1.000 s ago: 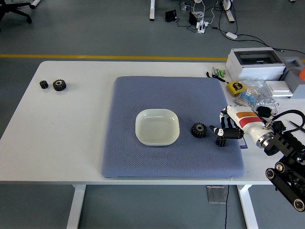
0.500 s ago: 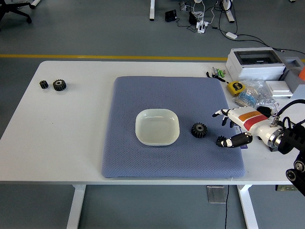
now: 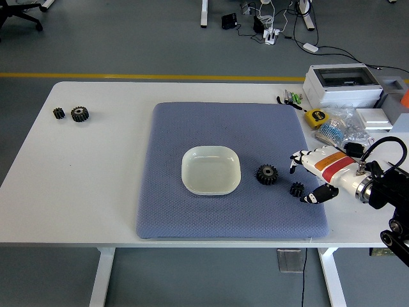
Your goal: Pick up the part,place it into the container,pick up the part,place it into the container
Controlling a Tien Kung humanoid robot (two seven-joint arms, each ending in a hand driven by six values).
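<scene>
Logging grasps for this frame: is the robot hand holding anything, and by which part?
Nothing is held. The right robot hand is open beside the small gear, which lies on the mat, ungrasped.

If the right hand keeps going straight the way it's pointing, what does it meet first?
Probably the small gear, lying on the mat between the open fingers of the right hand. Beyond it sits the larger gear, then the white dish. Height above the mat is unclear.

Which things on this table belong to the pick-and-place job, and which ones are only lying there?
For the job:
- large gear on the blue mat
- small gear beside it
- white container, empty
- right hand, open near the small gear

Just lying about:
- two gears at the table's far left
- tape measure
- white box
- plastic bags
</scene>
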